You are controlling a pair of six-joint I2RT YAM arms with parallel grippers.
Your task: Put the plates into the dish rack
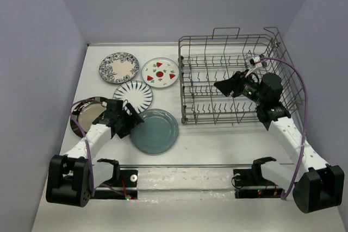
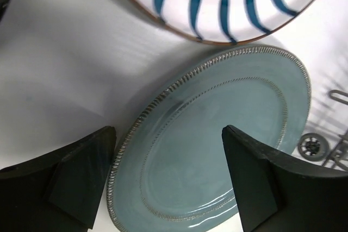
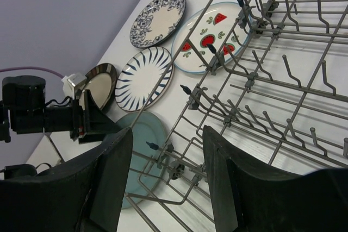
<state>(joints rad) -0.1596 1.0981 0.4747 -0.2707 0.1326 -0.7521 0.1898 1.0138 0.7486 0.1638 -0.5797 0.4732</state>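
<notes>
Top view: five plates [image 1: 133, 95] lay flat, face up, on the table [image 1: 217, 145] left of the dish rack [image 1: 234, 74], whose tines pointed up. Left wrist view: the left tool [image 2: 168, 139], fingers apart, hung over the teal plate [image 2: 217, 145] at its rim. Right wrist view: the right tool [image 3: 167, 139], fingers apart, hung over the rack.

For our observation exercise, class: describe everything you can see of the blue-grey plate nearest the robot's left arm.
The blue-grey plate is round and glossy, seemingly glazed ceramic, with a beaded rim and a fine raised ring inside. It lies flat and empty on the table, left of the dish rack and next to the striped plate; whether those rims touch is unclear. The left gripper hovers open at its left edge, not gripping it.
</notes>
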